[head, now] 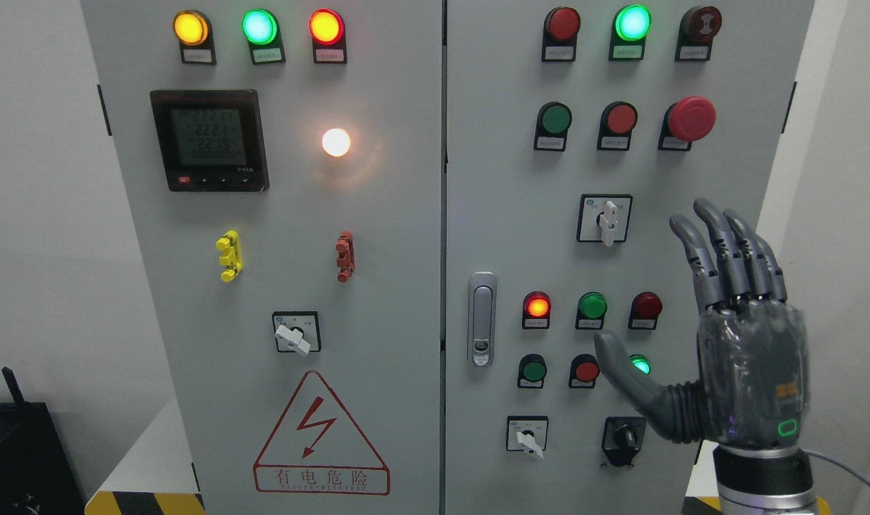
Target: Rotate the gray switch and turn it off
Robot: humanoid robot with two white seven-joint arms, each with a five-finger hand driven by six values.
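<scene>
Presently the right robot hand, fingers spread and holding nothing, stands just right of the gray rotary switch, apart from it.

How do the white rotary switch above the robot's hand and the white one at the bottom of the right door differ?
The upper switch has its handle pointing straight down; the lower switch has its handle tilted down to the right. The upper switch sits on a larger plate than the lower one. Both have white handles on black-framed square plates. The right hand is open and touches neither.
</scene>
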